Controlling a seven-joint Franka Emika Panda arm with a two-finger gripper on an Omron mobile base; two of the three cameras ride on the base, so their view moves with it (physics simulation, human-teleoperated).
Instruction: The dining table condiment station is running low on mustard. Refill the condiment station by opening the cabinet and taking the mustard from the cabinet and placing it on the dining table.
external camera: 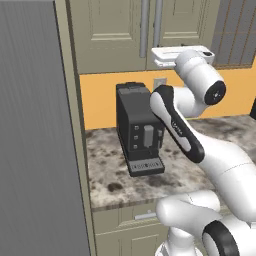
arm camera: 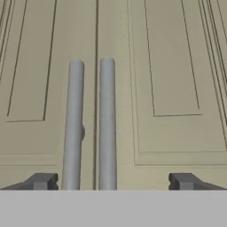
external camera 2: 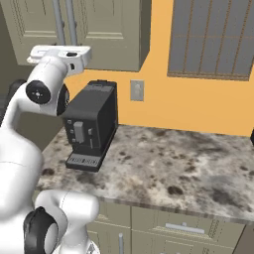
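Fingertips (arm camera: 42, 181) of the gripper (arm camera: 113, 181) stand wide apart, released, holding nothing, just before the cabinet (arm camera: 168, 66); both doors are shut; two silver bar handles (arm camera: 106, 124) rise side by side between the tips, nearer the left one; the base views add a black coffee machine (external camera: 140, 130) on the stone worktop (external camera 2: 173, 168) below the cabinet, and the right one a shuttered window (external camera 2: 213, 37) beside it.
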